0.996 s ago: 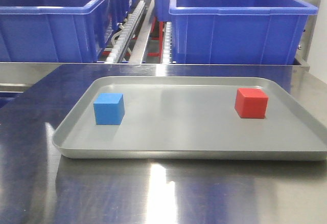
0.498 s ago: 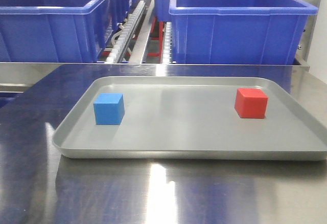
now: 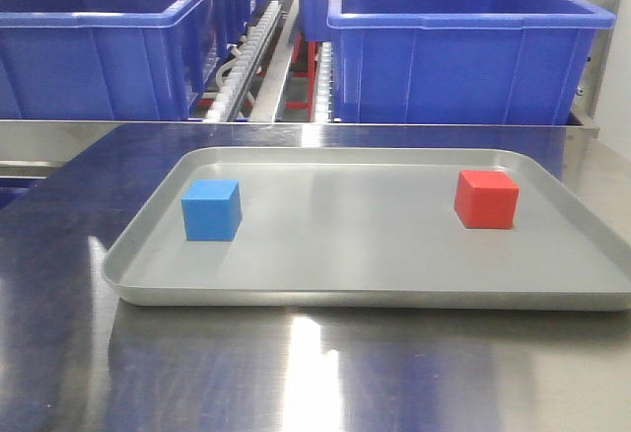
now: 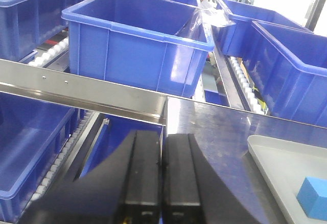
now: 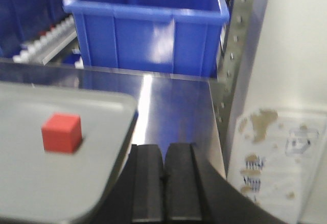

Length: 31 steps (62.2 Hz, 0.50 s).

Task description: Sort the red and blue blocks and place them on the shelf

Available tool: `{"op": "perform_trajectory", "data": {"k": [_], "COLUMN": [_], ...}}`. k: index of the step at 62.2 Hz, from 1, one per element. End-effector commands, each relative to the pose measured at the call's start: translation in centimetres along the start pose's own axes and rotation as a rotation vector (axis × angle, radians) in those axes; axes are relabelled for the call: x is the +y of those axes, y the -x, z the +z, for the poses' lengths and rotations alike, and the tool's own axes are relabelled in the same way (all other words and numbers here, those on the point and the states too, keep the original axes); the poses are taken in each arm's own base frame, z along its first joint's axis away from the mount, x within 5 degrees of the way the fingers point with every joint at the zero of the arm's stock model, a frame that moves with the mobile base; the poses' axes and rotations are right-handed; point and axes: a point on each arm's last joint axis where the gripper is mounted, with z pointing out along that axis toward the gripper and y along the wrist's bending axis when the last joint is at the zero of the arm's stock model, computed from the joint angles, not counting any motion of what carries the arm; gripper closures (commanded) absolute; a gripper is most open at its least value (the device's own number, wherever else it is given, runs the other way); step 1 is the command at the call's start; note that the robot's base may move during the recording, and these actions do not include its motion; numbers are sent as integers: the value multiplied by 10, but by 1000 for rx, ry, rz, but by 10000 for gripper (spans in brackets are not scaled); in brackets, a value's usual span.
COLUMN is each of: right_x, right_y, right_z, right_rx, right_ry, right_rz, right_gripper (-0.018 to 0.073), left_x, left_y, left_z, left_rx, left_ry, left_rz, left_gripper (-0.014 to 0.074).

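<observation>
Left gripper [image 4: 162, 175] closed, empty, at table [image 4: 219, 137] edge | right gripper [image 5: 164, 183] closed, empty, beside tray [image 5: 51, 183]

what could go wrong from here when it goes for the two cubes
1. The left gripper and right gripper are both shut. Unless they open first, they would likely knock the blue block or red block rather than grasp it.
2. The tray rests on the shiny table, so a nudge on its rim may slide it.
3. Large blue tubs crowd the shelf, leaving little visible room for a cube.
</observation>
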Motion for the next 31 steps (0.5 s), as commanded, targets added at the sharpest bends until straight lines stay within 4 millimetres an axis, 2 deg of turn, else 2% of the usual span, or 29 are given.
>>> {"op": "perform_trajectory", "data": {"k": [1,6,13,20,31], "right_x": [3,3,4,4,5], "right_y": [19,22,41,64,100], "right_z": [-2,5,27,63,133], "right_rx": [-154,-100,10,125,226], "right_ry": [26,29,27,25,12], "right_rz": [-24,-23,-22,-20,35], "right_gripper": [490,490,490,490,490], "left_x": [0,0,0,0,0], "left_y": [-3,-3,-3,-3,-3], "left_z": [-1,-1,-1,-1,-1], "left_rx": [-66,-66,-66,-66,-66], "left_ry": [-20,-20,-20,-20,-20], "left_rz": [-10,-10,-10,-10,-10], "left_gripper": [461,461,461,461,461]}}
